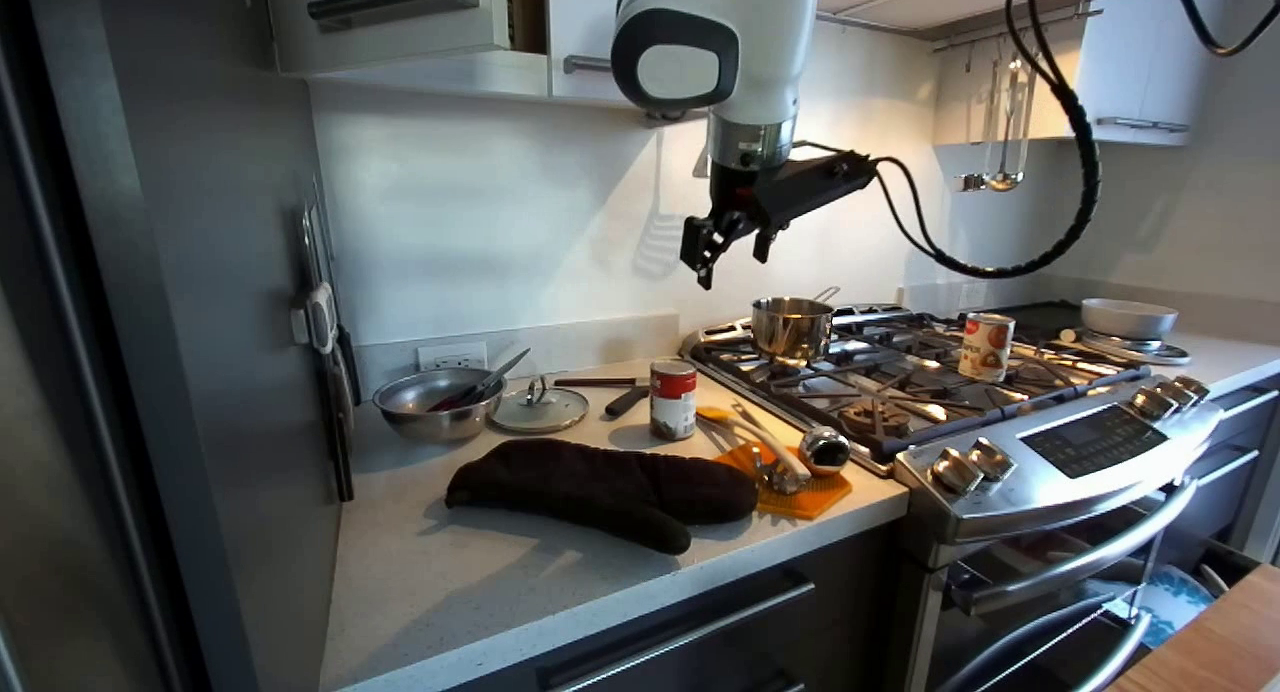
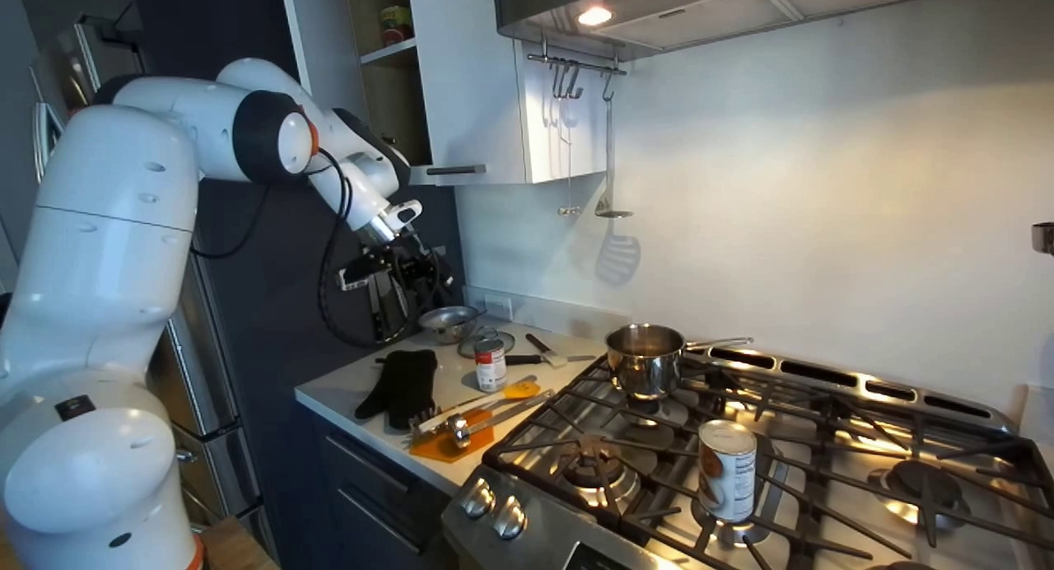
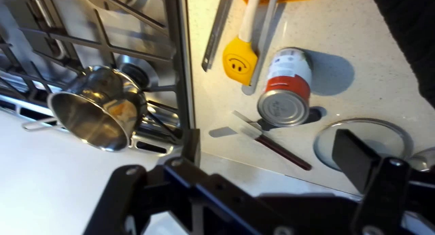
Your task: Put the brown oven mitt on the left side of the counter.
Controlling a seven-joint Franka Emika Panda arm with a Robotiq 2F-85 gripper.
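Note:
The brown oven mitt (image 1: 600,487) lies flat on the pale counter (image 1: 470,592), along its front part in an exterior view, with its thumb lobe toward the front edge. Its right end touches or overlaps the orange item (image 1: 825,497). The mitt also shows in an exterior view (image 2: 403,385), and part of it at the upper right of the wrist view (image 3: 407,34). My gripper (image 1: 733,264) hangs high above the counter near the back wall, well apart from the mitt. In the wrist view the gripper (image 3: 269,136) is wide open with nothing between its fingers.
On the counter are a steel bowl (image 1: 425,417), a glass lid (image 1: 540,409), a red-and-white can (image 1: 672,402) and several utensils. A steel pot (image 1: 790,330) and another can (image 1: 986,348) stand on the stove. A tall dark panel (image 1: 235,372) with knives bounds the left side.

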